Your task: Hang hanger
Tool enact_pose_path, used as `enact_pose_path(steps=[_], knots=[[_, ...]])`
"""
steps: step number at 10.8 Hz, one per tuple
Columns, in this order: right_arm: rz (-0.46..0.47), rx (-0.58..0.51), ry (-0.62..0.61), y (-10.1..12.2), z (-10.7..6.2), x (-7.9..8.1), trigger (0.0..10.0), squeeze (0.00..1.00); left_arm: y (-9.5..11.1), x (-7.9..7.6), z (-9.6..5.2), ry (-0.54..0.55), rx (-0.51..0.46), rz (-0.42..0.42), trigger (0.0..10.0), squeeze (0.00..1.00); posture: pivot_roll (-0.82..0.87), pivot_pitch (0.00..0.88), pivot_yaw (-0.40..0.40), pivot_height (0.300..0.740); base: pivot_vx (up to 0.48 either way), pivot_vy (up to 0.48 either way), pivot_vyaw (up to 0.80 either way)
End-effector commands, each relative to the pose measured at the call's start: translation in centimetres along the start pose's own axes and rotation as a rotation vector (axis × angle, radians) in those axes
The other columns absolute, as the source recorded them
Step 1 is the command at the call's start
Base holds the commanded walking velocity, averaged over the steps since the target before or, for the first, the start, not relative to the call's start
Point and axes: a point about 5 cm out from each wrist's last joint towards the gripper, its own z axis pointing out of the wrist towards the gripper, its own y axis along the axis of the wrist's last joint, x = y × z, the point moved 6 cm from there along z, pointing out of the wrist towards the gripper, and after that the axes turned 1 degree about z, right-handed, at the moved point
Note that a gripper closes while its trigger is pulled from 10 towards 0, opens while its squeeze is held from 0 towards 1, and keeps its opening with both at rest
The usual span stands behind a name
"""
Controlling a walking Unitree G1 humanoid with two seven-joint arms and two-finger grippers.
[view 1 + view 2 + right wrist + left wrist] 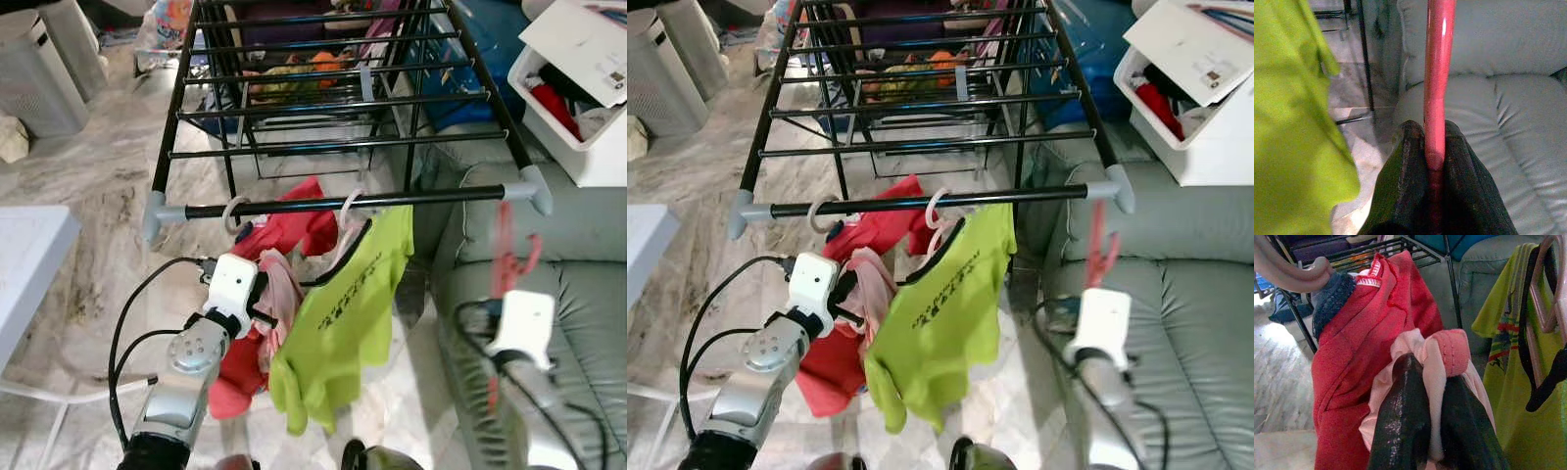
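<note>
Hanger [509, 257], red plastic, stands upright in your right claw [511, 294], just below the front rail [343, 204] of the black drying rack [323, 98] and not hooked on it, over a grey leather sofa [578, 323]. From the left eye you also see your left claw [269, 304] closed on pale pink fabric [284, 294] among the clothes on that rail: a red garment [294, 230] and a lime green shirt [343, 313], each on a pale hanger. Marble floor [88, 186] spreads to the left, with a white worktop corner [29, 245] and a white appliance [44, 69] beyond; a white storage bin [578, 127] sits behind the sofa.

From the right eye, the same scene: rack, clothes, sofa [1195, 323].

From the left wrist, both black fingers [1405, 416] are pinched on a fold of the pink fabric [1449, 352], the red garment [1356, 357] just beside it.

From the right wrist, the fingers [1405, 171] are clamped tight on the red hanger's bar [1437, 73], the green shirt [1293, 122] to one side.
</note>
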Motion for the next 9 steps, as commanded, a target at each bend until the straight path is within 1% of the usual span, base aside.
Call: enact_pose_path(steps=[1, 2, 4, 5, 7, 9], knots=[[-0.006, 0.0, -0.001, 0.3, 0.9, -0.2, 10.0, 0.0, -0.4, 0.3, -0.2, 0.017, 0.009, 0.001, 10.0, 0.0, -0.05, 0.022, 0.02, 0.74, 0.0, 0.0, 0.0], [-0.007, -0.003, -0.011, 0.4, 1.3, -0.5, 10.0, 0.0, -0.4, 0.2, -0.2, 0.016, 0.01, 0.001, 10.0, 0.0, -0.04, 0.018, 0.016, 0.74, -0.315, 0.0, 0.0], [-0.013, -0.007, 0.005, 0.7, 2.0, -0.3, 10.0, 0.0, -0.4, 0.4, -0.3, 0.015, 0.01, 0.011, 10.0, 0.0, -0.04, 0.011, 0.013, 0.74, -0.315, 0.0, 0.0], [-0.005, -0.003, 0.007, 0.5, 2.1, -0.3, 10.0, 0.0, -0.6, 0.6, -0.4, 0.019, 0.013, 0.013, 10.0, 0.0, -0.04, 0.005, 0.012, 0.74, -0.307, 0.0, 0.0], [0.027, 0.012, 0.032, -0.2, 2.1, 0.4, 10.0, 0.0, -0.4, 0.4, -0.1, 0.015, 0.008, 0.016, 10.0, 0.0, -0.03, 0.0, 0.005, 0.74, -0.326, 0.0, 0.0], [0.03, 0.011, 0.037, -0.6, 2.5, 0.5, 10.0, 0.0, -0.8, 0.3, 0.0, 0.014, 0.013, 0.017, 10.0, 0.0, -0.02, 0.0, 0.001, 0.74, -0.336, 0.0, 0.0]])
